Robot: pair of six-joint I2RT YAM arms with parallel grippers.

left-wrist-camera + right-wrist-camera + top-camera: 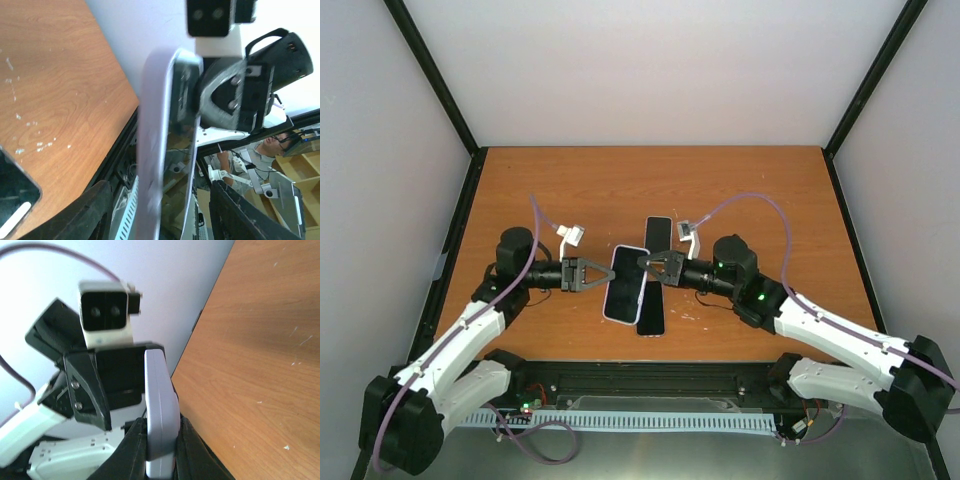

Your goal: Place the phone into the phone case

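Observation:
A lavender phone case (624, 284) with a dark glossy face is held off the table between both grippers. My right gripper (648, 265) is shut on its right edge; in the right wrist view the fingers press both sides of the case (161, 405). My left gripper (603, 273) is open at the left edge. In the left wrist view the case (155, 150) stands between the spread fingers (87, 212) with gaps on both sides. A black phone (658, 232) lies flat on the table under the right gripper; a second, separate black phone lies below it.
The orange wooden table (570, 190) is walled by black frame posts and white panels. A black rail (650, 385) runs along the near edge between the arm bases. In the left wrist view a dark phone corner (15, 200) lies on the table at bottom left.

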